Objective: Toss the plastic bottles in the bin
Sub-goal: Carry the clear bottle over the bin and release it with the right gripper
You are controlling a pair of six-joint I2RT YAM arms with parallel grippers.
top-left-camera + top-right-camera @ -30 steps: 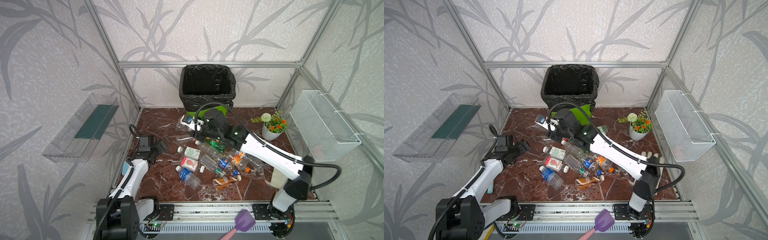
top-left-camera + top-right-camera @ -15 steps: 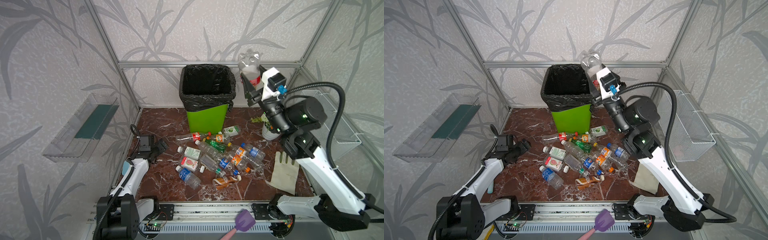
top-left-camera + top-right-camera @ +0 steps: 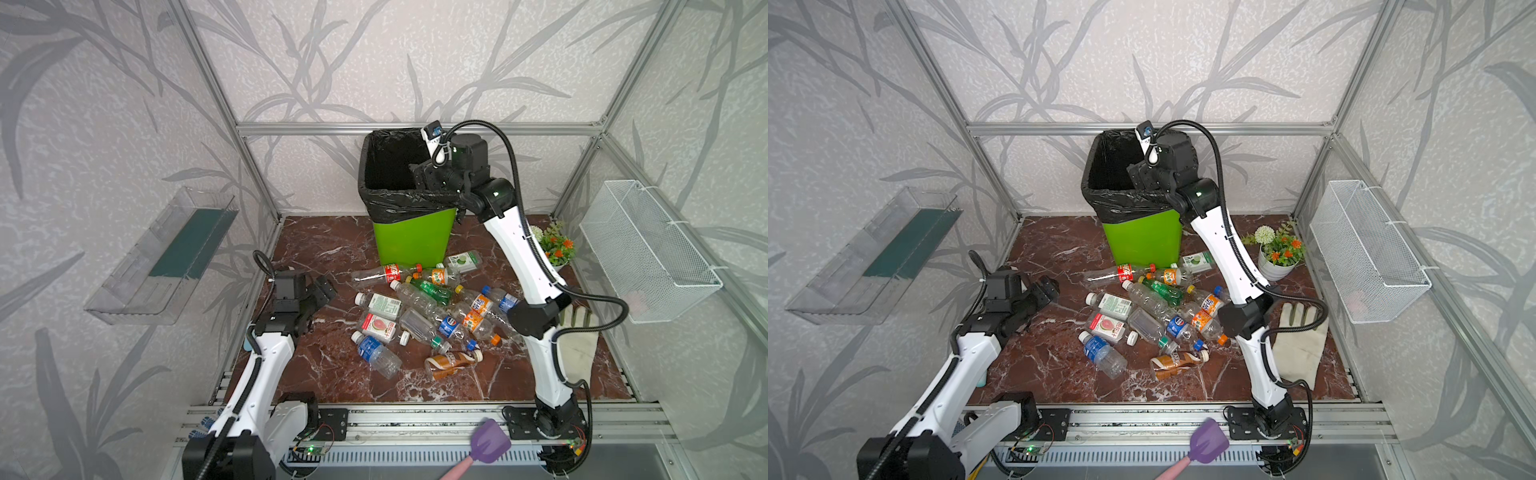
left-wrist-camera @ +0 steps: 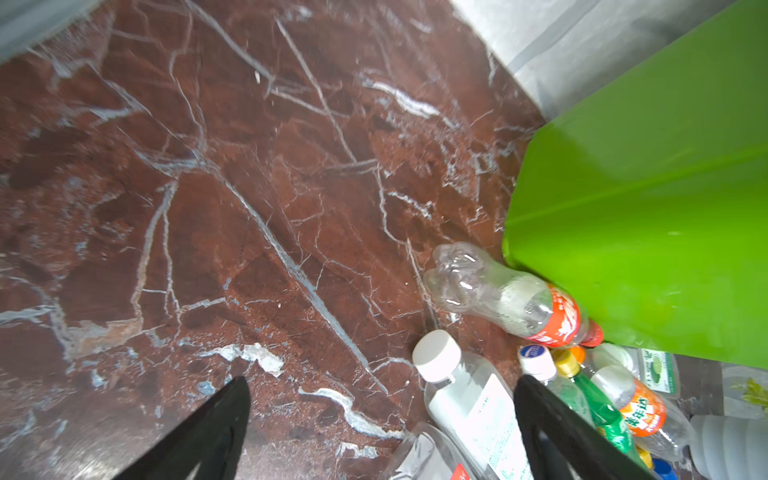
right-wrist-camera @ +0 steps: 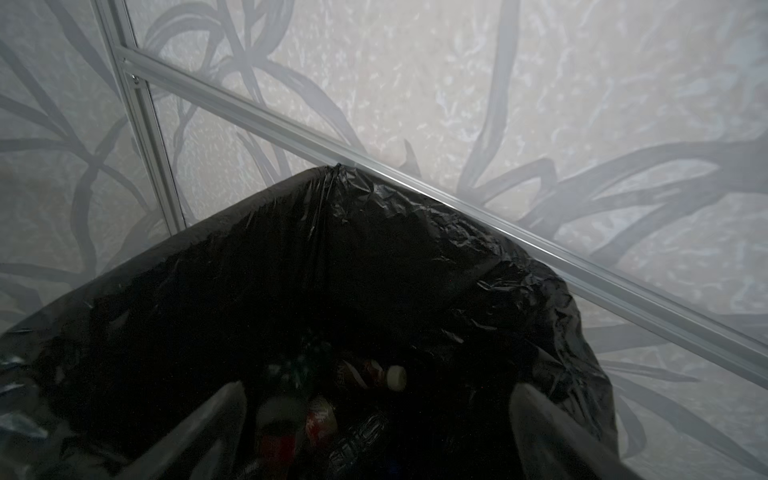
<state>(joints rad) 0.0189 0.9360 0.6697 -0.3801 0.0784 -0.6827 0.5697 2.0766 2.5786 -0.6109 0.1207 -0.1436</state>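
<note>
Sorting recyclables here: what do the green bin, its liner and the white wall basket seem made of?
Bin: smooth, slightly glossy moulded plastic, even sheen. Liner: thin black plastic film, crinkled and shiny. Basket: fine white mesh, likely painted metal wire.

Top views overlook everything — right wrist close above bin (image 5: pixel 374 216), looking mostly level.

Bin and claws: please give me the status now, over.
Right claw open over bin, empty. Left claw open near bottles on floor. Nothing blocks bin mouth.
</note>
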